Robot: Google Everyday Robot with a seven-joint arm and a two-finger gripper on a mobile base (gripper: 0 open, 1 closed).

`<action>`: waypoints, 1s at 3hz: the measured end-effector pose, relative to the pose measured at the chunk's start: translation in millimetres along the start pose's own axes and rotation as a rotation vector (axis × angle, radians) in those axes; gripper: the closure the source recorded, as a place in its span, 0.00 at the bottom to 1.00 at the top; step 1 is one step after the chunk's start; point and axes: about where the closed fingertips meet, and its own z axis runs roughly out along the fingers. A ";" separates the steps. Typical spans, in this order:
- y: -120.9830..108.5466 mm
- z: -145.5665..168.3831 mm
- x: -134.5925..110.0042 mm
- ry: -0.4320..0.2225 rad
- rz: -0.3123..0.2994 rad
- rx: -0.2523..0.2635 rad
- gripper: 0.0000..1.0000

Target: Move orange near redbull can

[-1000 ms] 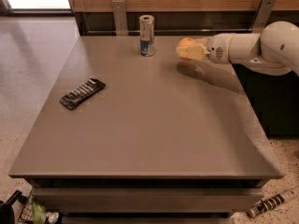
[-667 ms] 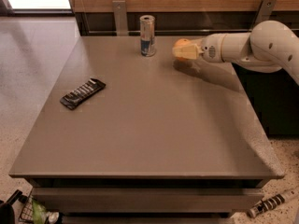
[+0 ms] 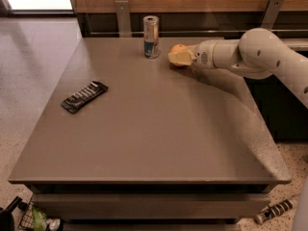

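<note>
The redbull can [image 3: 151, 36] stands upright near the table's far edge, silver and blue. The orange [image 3: 177, 49] is just to its right, mostly covered by my gripper [image 3: 178, 57], whose pale yellow fingers [image 3: 180, 58] are closed around it. The orange sits low, at or just above the table top; I cannot tell if it touches. A small gap separates it from the can. My white arm [image 3: 255, 52] reaches in from the right.
A flat black snack bar wrapper [image 3: 84, 96] lies on the left part of the grey table [image 3: 154, 129]. A wooden wall and dark rail run behind the table. Floor clutter sits below the front corners.
My gripper has carried the orange leftward, closer to the redbull can. The can and the black wrapper have not moved.
</note>
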 end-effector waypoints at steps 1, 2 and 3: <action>14.7 8.8 7.8 -0.018 -0.015 0.003 1.00; 14.9 8.6 7.0 -0.018 -0.015 0.003 0.85; 17.2 11.4 7.3 -0.017 -0.015 -0.002 0.56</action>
